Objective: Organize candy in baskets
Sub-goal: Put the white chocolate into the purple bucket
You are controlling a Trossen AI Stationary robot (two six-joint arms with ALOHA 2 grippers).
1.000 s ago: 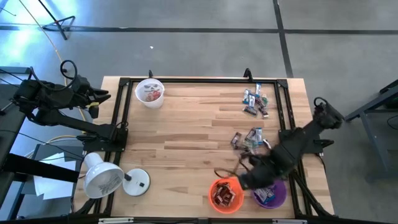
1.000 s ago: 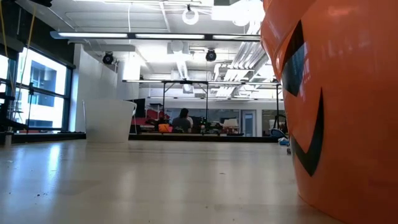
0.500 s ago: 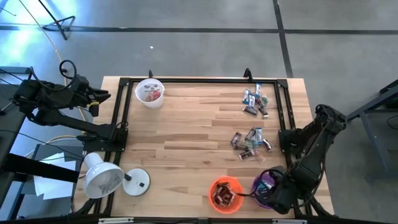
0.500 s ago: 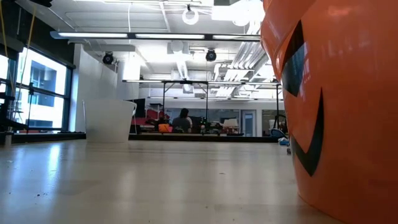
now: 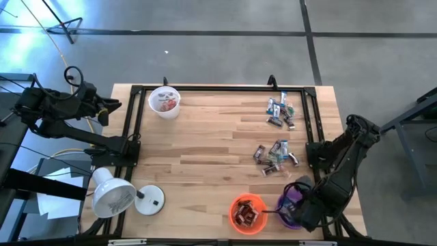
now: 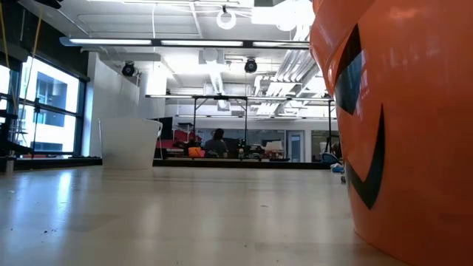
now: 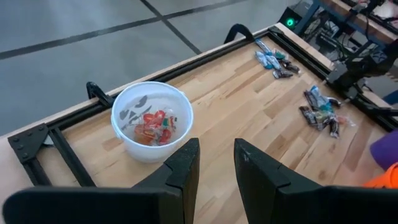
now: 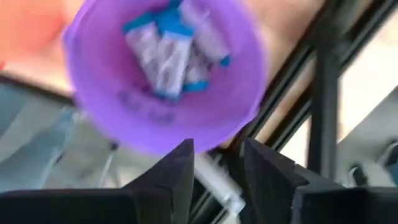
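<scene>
Blue-and-white candy bars (image 8: 166, 55) lie in the purple basket (image 8: 112, 118), just beside the orange basket (image 5: 247, 213). My right fingers (image 8: 217, 163) hang slightly parted and empty over the purple rim; my left fingers (image 7: 214, 163), slightly parted, wait near the white basket (image 7: 152, 121).
</scene>
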